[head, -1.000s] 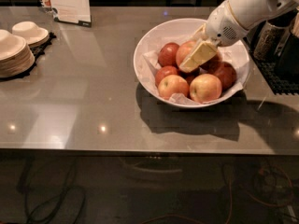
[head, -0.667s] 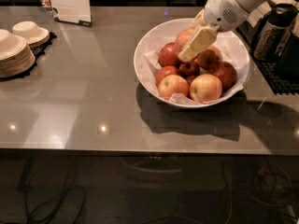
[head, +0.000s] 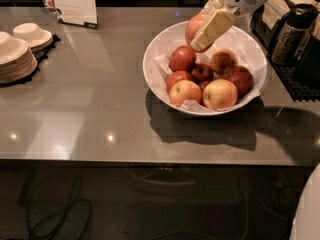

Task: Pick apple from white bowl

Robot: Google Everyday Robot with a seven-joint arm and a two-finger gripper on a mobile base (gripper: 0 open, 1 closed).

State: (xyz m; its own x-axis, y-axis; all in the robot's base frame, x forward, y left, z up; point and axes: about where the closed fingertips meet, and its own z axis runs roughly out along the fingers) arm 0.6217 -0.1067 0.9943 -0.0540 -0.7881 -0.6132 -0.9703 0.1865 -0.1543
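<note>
Glossy grey table point(head: 100, 109), dim café counter: the robot's tool point(head: 202, 34) hangs over the far side of the white bowl point(head: 150, 76), clamped on the apple point(head: 194, 26), an orange-red fruit that appears to be held just clear of the pile and level with the far rim. One broad cream finger point(head: 214, 28) crosses the apple's near face. The opposite one is mostly hidden behind the fruit, so the squeeze runs across its widest part, a hold that suits something round and smooth.

The other apples point(head: 202, 81) lie nested in crumpled white paper point(head: 162, 64), which likely keeps them from rolling against the glazed wall. The pick looks all but complete. What remains is to carry the fruit away without clipping the rim or the dark coffee urns point(head: 295, 34) crowded just beside the bowl on the right. A slip would drop the apple back among its neighbours. Stacked cream dishes point(head: 15, 54) and a standing sign point(head: 75, 1) sit well apart at left, out of the arm's way.
</note>
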